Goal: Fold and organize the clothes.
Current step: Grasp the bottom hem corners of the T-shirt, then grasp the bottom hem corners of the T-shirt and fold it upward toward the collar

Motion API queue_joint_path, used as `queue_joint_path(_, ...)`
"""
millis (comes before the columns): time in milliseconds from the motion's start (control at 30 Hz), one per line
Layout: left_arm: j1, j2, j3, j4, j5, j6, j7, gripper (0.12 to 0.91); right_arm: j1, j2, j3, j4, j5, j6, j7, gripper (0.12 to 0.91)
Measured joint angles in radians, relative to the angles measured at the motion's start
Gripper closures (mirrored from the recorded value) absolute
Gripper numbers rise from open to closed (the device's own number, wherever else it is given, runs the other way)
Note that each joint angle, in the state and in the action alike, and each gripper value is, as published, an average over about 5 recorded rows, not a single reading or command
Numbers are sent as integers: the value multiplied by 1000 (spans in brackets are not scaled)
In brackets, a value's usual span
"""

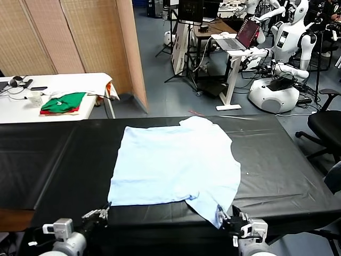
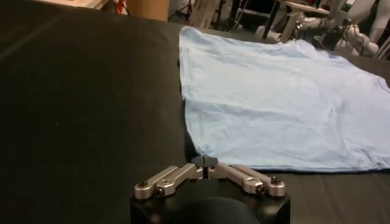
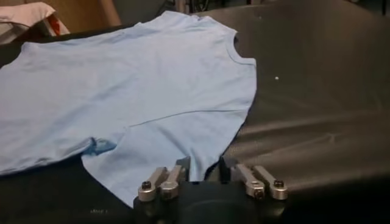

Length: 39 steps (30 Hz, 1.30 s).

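The clothes are one pale blue T-shirt [image 1: 176, 165] lying flat on the black table [image 1: 277, 160], neck hole toward the right side. My left gripper [image 1: 105, 209] sits at the near left hem corner. In the left wrist view the T-shirt [image 2: 274, 103] comes down to that corner, and the left gripper [image 2: 205, 162] is shut on it. My right gripper [image 1: 226, 217] is at the near right sleeve tip. In the right wrist view the T-shirt [image 3: 134, 85] tapers into the right gripper [image 3: 204, 165], whose jaws are nearly shut with the sleeve cloth between them.
Behind the black table to the left, a white table [image 1: 21, 106] carries folded green and red garments [image 1: 63, 102]. A wooden screen [image 1: 80, 37] stands behind it. An office chair [image 1: 327, 125] is at the right, and other robots [image 1: 282, 53] stand farther back.
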Motion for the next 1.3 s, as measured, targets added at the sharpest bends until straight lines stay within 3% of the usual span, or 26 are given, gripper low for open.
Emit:
queue_joint_path(400,81,5,-49,-72,8,-12,-23,883,-59,-8,-2,85,-5,0,-6,884)
queue_joint_path(567,117,0,-73,-101,9,-33,-24,883,-37,-21,23,80,-13,11,-55,884)
queue_joint_path(700,123,-15,-78,-119,29,-65,-24,883,3,-40,35,50,-25,87,-98,884)
queue_joint_path(867,80,-50,-56,-101,80,-130,-8,883,83,-76,26,-28,-31,190,-132,884)
queue_joint_path(1033,-4,-86,-27,-44,120,-201,16,883,186,-105,3,-132,-31,251,-136,884)
queue_joint_path(1300,-161,-110,10,69,136,-236,27,883,353,-119,-48,-277,-51,266,-121,884)
